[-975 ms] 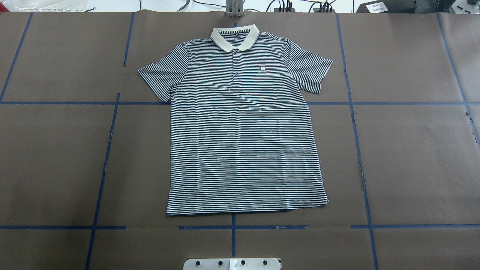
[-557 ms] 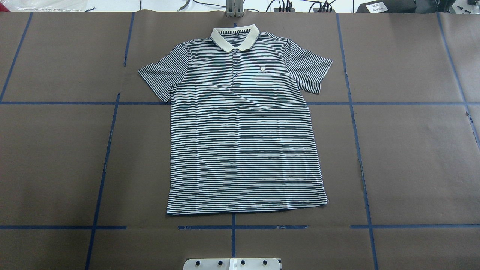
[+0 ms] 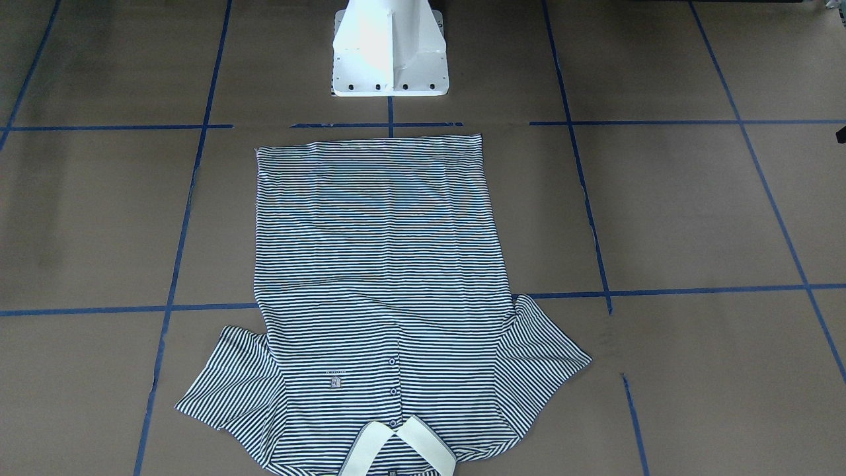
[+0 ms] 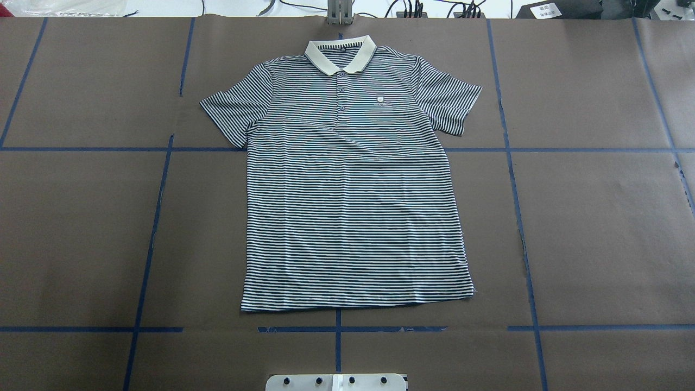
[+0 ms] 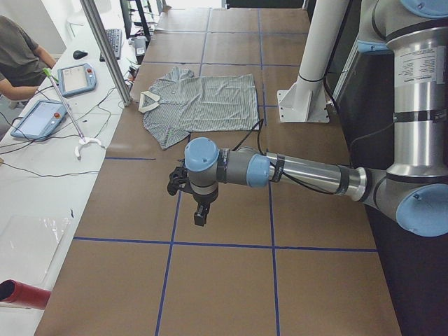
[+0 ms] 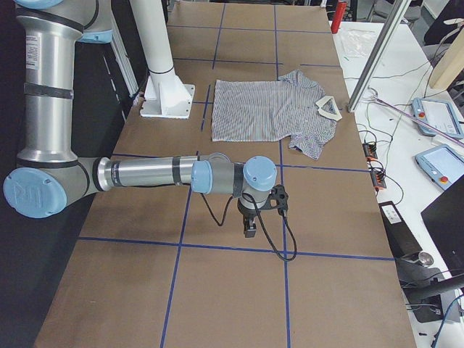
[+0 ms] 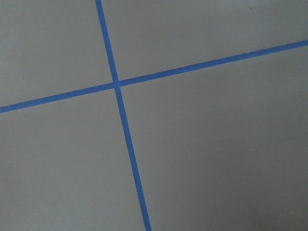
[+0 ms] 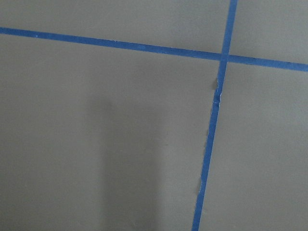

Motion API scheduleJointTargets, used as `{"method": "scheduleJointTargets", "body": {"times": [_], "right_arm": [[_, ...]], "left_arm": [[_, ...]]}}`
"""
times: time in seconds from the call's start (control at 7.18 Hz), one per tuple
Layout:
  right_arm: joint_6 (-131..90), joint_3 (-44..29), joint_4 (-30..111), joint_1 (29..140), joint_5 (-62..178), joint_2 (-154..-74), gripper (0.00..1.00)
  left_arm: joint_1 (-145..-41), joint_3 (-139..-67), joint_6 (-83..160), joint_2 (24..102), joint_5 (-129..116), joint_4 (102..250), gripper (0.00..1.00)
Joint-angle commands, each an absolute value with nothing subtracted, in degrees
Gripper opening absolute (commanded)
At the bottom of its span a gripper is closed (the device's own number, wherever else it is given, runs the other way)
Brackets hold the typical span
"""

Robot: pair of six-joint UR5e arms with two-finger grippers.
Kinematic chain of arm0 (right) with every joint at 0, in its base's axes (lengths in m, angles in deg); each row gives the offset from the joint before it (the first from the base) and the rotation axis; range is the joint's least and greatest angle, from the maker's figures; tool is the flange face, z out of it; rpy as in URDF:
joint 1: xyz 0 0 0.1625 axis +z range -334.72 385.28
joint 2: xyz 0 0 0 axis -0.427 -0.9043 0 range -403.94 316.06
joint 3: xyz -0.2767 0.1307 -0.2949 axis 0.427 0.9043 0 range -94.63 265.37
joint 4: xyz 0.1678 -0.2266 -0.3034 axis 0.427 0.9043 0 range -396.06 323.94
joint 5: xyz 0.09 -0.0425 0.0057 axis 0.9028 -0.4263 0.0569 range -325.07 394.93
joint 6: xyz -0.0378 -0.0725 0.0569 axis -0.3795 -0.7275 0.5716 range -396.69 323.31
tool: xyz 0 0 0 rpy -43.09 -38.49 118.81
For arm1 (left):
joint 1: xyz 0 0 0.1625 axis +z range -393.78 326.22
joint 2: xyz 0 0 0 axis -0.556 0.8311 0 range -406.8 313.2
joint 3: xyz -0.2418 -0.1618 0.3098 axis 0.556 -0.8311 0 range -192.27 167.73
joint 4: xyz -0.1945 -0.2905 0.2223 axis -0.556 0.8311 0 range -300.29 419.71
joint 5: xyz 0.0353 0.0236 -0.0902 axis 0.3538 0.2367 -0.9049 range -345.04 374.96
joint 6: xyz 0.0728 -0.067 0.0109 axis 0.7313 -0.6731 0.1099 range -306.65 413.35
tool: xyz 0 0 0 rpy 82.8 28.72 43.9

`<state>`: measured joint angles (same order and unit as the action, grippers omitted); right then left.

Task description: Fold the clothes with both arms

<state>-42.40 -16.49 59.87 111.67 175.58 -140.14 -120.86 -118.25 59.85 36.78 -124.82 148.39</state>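
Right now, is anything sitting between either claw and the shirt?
Nothing visible. The polo shirt lies flat and alone mid-table. The left claw and the right claw hang over bare brown paper toward opposite table ends, with only flat blue tape lines in between.

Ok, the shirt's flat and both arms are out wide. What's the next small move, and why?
Probably bring both grippers in over the polo shirt, one per side. It lies flat and unfolded, and the left gripper and right gripper hang over the table, clear of it.
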Motion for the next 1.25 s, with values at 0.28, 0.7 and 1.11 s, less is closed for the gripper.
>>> {"method": "scheduleJointTargets", "body": {"times": [0.28, 0.7, 1.11], "right_arm": [[-34.28, -13.78, 48.63, 111.06, 182.65, -140.01, 1.00], [-9.08, -10.98, 34.02, 100.75, 175.52, -132.06, 0.98], [20.63, 4.72, 24.36, 84.29, 160.68, -108.78, 0.98]], "left_arm": [[-120.71, -118.61, 59.67, 36.96, -126.02, 151.38, 1.00], [-120.44, -116.25, 59.59, 38.72, -126.19, 154.10, 1.00], [-120.36, -116.60, 59.41, 38.72, -126.19, 154.46, 1.00]]}}
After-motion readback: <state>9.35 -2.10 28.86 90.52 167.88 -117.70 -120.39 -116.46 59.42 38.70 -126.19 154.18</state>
